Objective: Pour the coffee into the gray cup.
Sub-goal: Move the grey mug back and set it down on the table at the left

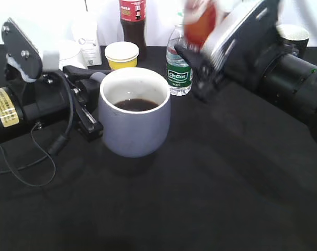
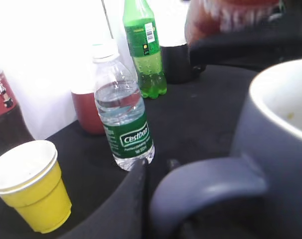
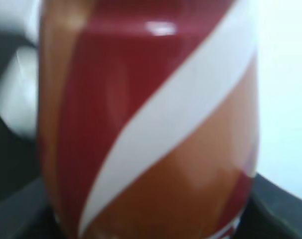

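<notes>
The gray cup (image 1: 135, 130) is held up over the table with dark coffee (image 1: 136, 105) low inside it. My left gripper (image 1: 91, 104) is shut on the cup's loop handle (image 2: 206, 181); one dark finger (image 2: 138, 199) lies against the handle in the left wrist view. My right gripper (image 1: 206, 52) is shut on the orange-red coffee bottle (image 1: 200, 23) and holds it raised and tilted, blurred, above and right of the cup. The bottle (image 3: 151, 124) fills the right wrist view and hides the jaws there. Nothing is pouring from it.
Behind the cup stand a green-labelled water bottle (image 1: 178, 70), a yellow paper cup (image 1: 122, 55), a cola bottle (image 1: 133, 21) and a white carton (image 1: 88, 42). A black mug (image 1: 294, 36) is at the far right. A green soda bottle (image 2: 143, 47) stands behind.
</notes>
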Controlling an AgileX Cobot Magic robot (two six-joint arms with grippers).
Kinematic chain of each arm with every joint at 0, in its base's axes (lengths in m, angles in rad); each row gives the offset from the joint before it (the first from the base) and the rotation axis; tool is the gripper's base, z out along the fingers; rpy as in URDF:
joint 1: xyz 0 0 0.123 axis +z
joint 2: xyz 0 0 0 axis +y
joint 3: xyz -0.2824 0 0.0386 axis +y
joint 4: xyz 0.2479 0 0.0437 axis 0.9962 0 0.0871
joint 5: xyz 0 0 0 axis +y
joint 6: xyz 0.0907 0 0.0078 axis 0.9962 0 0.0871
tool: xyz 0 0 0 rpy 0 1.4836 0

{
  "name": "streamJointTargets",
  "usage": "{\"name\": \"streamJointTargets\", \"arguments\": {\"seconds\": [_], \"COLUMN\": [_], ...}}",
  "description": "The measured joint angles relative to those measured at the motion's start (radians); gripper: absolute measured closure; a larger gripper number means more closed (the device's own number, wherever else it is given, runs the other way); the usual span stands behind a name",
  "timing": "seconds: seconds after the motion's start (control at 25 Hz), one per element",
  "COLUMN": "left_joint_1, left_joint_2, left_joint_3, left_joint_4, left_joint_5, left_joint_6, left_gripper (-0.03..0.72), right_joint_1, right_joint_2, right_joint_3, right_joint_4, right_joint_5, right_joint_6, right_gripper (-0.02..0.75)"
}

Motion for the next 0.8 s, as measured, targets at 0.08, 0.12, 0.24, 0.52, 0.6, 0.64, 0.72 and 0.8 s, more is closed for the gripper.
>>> {"name": "streamJointTargets", "arguments": {"seconds": [0.08, 0.12, 0.24, 0.52, 0.6, 0.64, 0.72, 0.8], "left_joint_1": [0.000, 0.000, 0.000, 0.224, 0.345, 0.405, 0.522, 0.616], "left_joint_2": [0.000, 0.000, 0.000, 0.000, 0.001, 0.001, 0.001, 0.012], "left_joint_3": [0.000, 0.000, 0.002, 0.003, -0.004, -0.017, -0.055, -0.107], "left_joint_4": [-0.001, -0.001, -0.036, -0.126, -0.133, -0.133, -0.135, -0.135], "left_joint_5": [-0.003, -0.004, -0.004, -0.191, -0.198, -0.198, -0.189, -0.151], "left_joint_6": [0.000, 0.000, 0.000, 0.001, 0.001, 0.001, 0.001, 0.001], "left_gripper": [0.619, 0.619, 0.619, 0.619, 0.619, 0.619, 0.619, 0.619], "right_joint_1": [0.000, 0.000, 0.000, 0.000, 0.000, 0.000, 0.000, 0.000], "right_joint_2": [0.000, 0.005, 0.037, 0.037, 0.037, 0.037, 0.037, 0.037], "right_joint_3": [0.000, 0.000, 0.000, 0.000, 0.000, 0.000, 0.000, 0.000], "right_joint_4": [0.000, 0.000, 0.000, 0.000, 0.000, 0.000, 0.000, 0.000], "right_joint_5": [0.000, 0.000, 0.003, 0.003, 0.004, 0.005, 0.007, 0.013], "right_joint_6": [0.296, 0.382, 0.458, 0.465, 0.465, 0.465, 0.465, 0.465], "right_gripper": [0.206, 0.206, 0.206, 0.206, 0.206, 0.206, 0.206, 0.206]}}
